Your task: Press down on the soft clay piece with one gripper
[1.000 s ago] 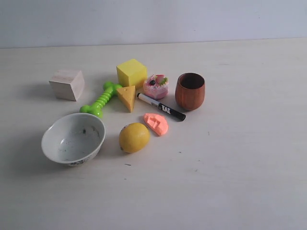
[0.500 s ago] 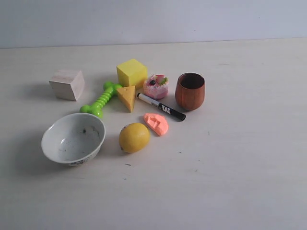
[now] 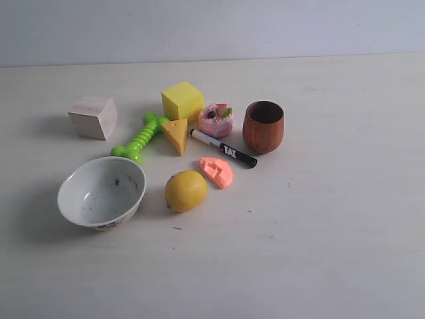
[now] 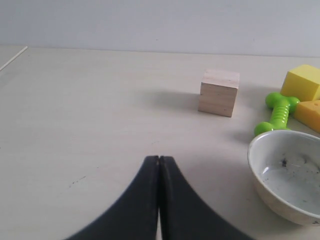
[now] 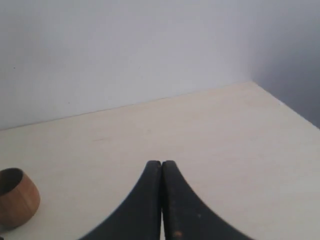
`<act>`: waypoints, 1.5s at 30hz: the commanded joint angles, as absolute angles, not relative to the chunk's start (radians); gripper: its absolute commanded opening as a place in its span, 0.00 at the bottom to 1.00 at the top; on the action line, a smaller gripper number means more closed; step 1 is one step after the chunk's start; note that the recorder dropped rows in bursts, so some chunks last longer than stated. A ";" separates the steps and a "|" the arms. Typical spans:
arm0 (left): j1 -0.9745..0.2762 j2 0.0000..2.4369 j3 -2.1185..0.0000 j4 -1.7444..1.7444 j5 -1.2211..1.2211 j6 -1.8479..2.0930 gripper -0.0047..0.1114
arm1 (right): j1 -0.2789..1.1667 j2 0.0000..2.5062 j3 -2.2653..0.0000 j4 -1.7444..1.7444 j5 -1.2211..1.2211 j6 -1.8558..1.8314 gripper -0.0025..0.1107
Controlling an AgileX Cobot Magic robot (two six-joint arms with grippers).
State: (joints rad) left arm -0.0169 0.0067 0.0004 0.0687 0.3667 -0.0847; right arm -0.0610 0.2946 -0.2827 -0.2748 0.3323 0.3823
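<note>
The soft clay piece is a flat salmon-pink half-round lump with a dent in its top, lying on the table between the lemon and the black marker. Neither arm shows in the exterior view. My left gripper is shut with nothing in it, over bare table short of the white bowl. My right gripper is also shut and empty, over bare table with the wooden cup off to one side. The clay shows in neither wrist view.
Around the clay stand a wooden cup, a pink toy cupcake, a yellow cube, a cheese wedge, a green toy bone, a pale wood block and a white bowl.
</note>
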 commanded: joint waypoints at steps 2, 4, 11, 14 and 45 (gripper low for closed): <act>-0.022 0.000 0.000 0.067 0.358 -0.081 0.04 | -0.066 0.247 -0.171 -0.146 0.268 0.250 0.02; -0.022 0.000 0.000 0.067 0.358 -0.081 0.04 | -0.066 0.220 -0.134 -0.104 0.258 0.193 0.02; -0.022 0.000 0.000 0.067 0.358 -0.081 0.04 | -0.066 0.120 -0.034 -0.032 0.256 0.123 0.02; -0.022 0.000 0.000 0.067 0.358 -0.081 0.04 | -0.066 0.085 0.000 -0.032 0.254 0.113 0.02; -0.022 0.000 0.000 0.067 0.358 -0.081 0.04 | -0.066 0.000 0.000 -0.029 0.339 0.070 0.02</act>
State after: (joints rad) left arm -0.0169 0.0067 0.0004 0.0687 0.3667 -0.0847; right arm -0.0610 0.0070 -0.0040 -0.0211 0.3410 0.0783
